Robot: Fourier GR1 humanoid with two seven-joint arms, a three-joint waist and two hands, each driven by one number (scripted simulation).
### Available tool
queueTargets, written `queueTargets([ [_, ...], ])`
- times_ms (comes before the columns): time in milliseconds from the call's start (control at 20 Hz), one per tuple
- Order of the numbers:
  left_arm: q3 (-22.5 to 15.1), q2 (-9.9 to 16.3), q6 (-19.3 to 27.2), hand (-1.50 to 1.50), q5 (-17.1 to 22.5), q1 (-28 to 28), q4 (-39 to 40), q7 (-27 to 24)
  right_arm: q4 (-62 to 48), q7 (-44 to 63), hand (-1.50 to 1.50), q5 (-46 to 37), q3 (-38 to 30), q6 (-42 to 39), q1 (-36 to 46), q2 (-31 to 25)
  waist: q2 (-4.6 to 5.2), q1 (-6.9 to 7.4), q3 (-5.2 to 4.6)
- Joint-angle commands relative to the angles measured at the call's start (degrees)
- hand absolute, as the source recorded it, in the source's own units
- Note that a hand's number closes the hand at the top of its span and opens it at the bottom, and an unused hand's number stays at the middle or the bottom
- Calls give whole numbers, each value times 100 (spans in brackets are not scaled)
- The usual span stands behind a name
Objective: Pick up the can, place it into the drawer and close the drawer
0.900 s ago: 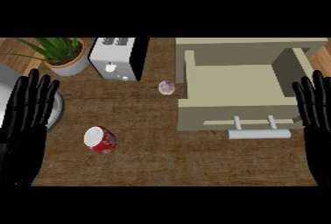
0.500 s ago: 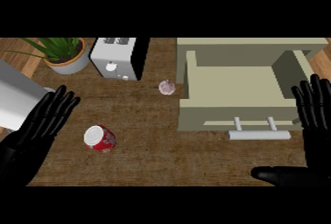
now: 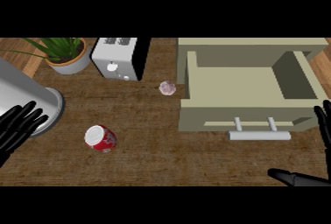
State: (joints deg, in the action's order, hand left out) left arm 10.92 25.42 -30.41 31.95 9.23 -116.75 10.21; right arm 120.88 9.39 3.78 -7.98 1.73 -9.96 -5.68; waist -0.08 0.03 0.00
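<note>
You're looking straight down on the dark brown wooden worktop [image 3: 161, 144] now. Your red cylindrical can with the white end [image 3: 101, 138] stands upright at the left-centre of the worktop, white end facing up, nothing touching it. Your left hand [image 3: 18, 127] sits at the left edge, black fingers [image 3: 29, 113] straight and spread wide, holding nothing, pointing up and to the right. It is near the can but clearly apart from it, with a large grey object [image 3: 26, 98] showing behind it.

Over on the right, your right hand [image 3: 309, 177] shows only in part at the lower right corner: a thumb stretched out to the left low down and straight fingers running up the right edge, so it reads as spread and holding nothing.

The beige drawer [image 3: 245, 83] stands pulled out, open on top, with its pale bar handle [image 3: 259, 135] at the near front, well apart from the can. Just left of the drawer's far corner there's a small pinkish round object [image 3: 168, 88] on the worktop. Further back you've got a white 2-slot toaster [image 3: 116, 58], and beside it a green leafy plant in a pale pot [image 3: 68, 54].
</note>
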Motion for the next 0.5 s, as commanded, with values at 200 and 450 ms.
queueTargets([
  [200, 809, 219, -844, -150, 759, 454, -51, 224, 171, -287, -150, 411, -480, -535, -644, -65, -1, 9, 1],
  [450, 1111, 513, -282, -150, 1670, 134, -57, 989, 212, -144, -150, 801, -813, -701, -620, -150, 0, 12, 3],
])
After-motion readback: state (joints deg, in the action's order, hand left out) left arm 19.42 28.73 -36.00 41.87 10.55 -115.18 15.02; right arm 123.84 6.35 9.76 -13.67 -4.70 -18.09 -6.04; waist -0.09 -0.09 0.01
